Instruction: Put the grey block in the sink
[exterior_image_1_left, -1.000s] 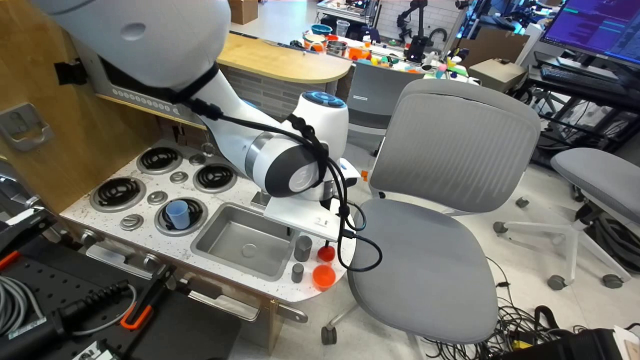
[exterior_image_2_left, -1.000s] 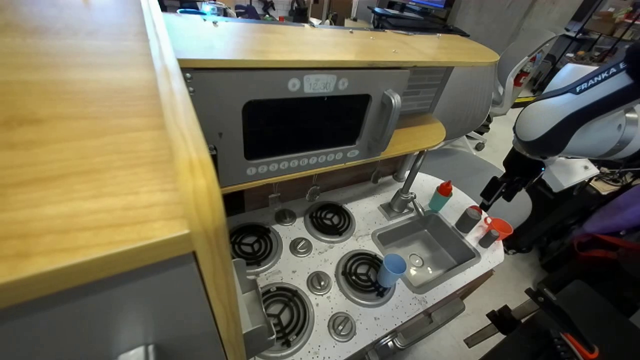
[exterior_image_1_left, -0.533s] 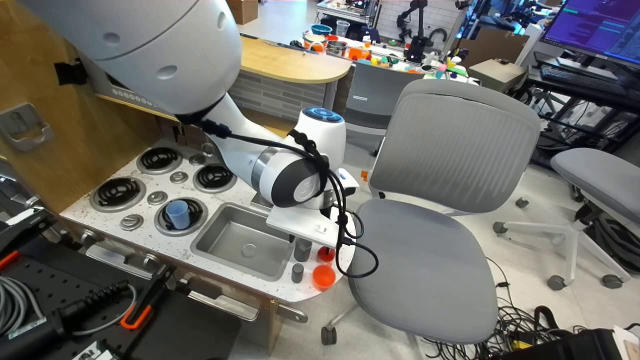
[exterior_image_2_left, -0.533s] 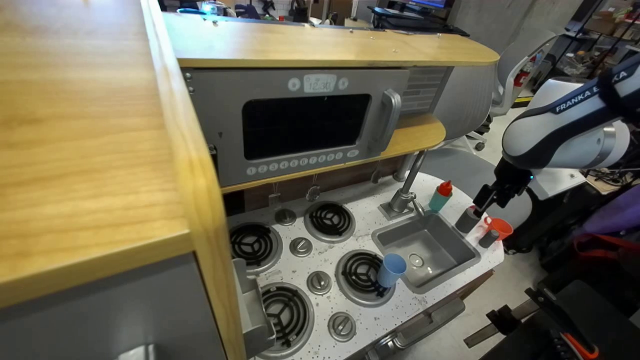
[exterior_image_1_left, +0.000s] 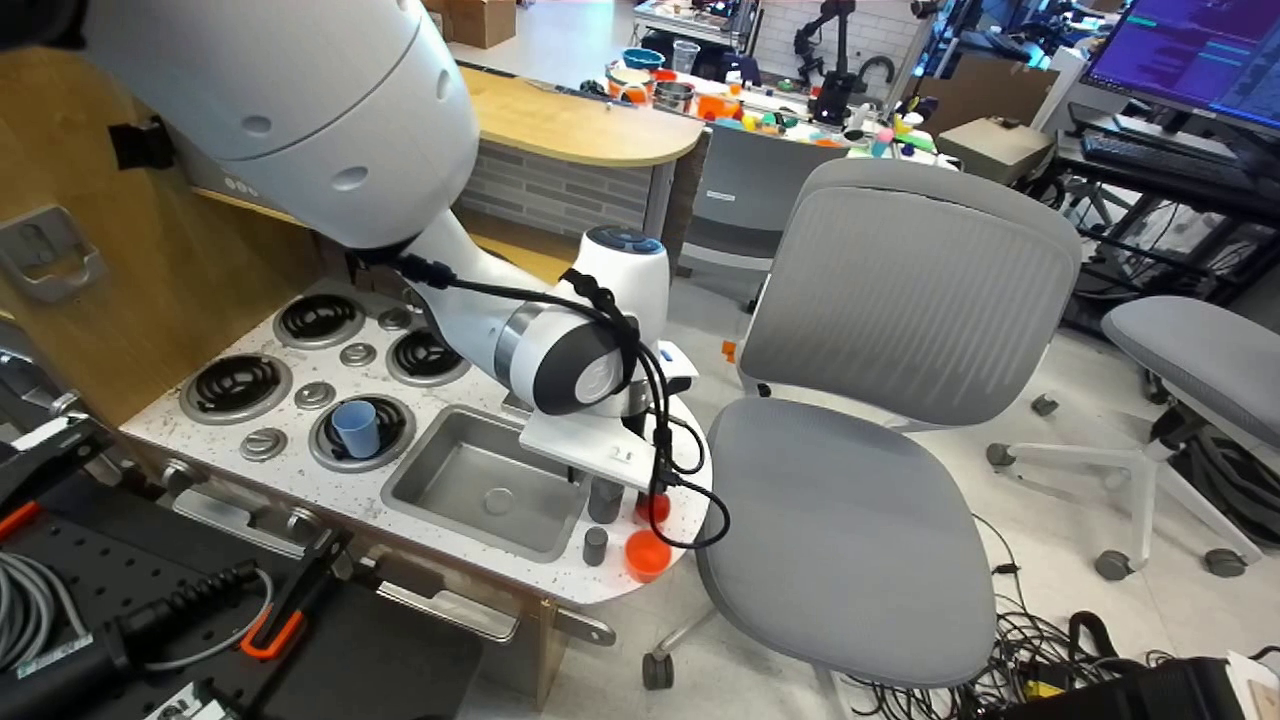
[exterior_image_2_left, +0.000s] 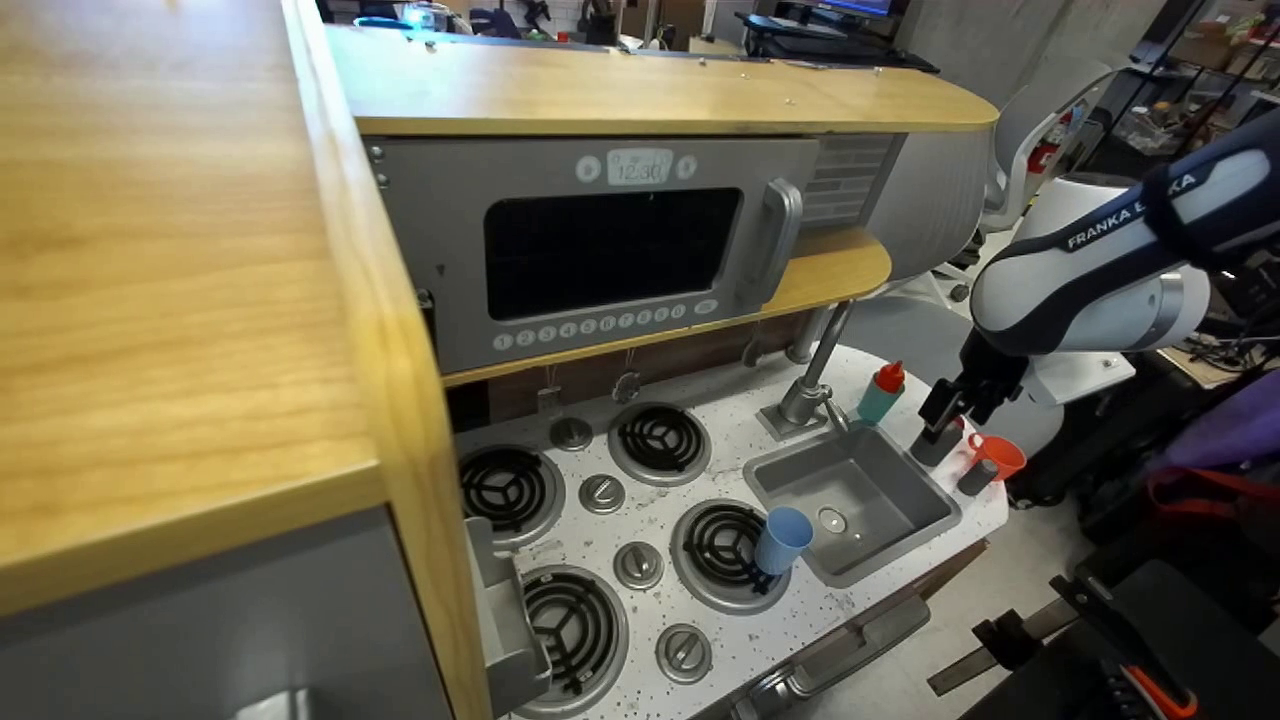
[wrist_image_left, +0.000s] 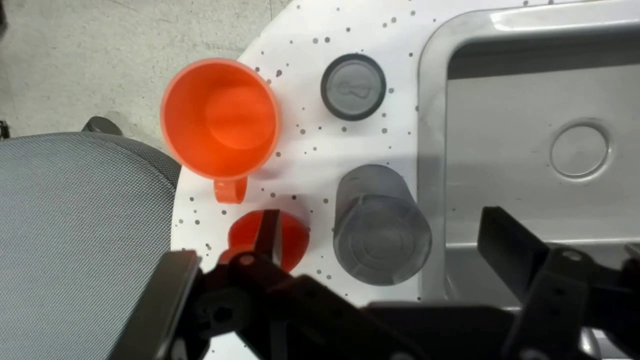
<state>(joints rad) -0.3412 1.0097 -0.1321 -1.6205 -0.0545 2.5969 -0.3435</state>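
The gripper (wrist_image_left: 384, 227) stands wide. Centre it over the larger grey block (exterior_image_1_left: 605, 505) — right of the sink (exterior_image_1_left: 455, 480) — then lower straight.

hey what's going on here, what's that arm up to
A white and black robot arm holds its open black gripper at the larger dark grey cylindrical block, with fingers spread to either side of it in the wrist view, not gripping it. The block stands on the speckled white countertop beside the rectangular silver-grey metal sink, where it is presumably headed. A smaller dark grey cylinder and an orange cup with a handle stand nearby.
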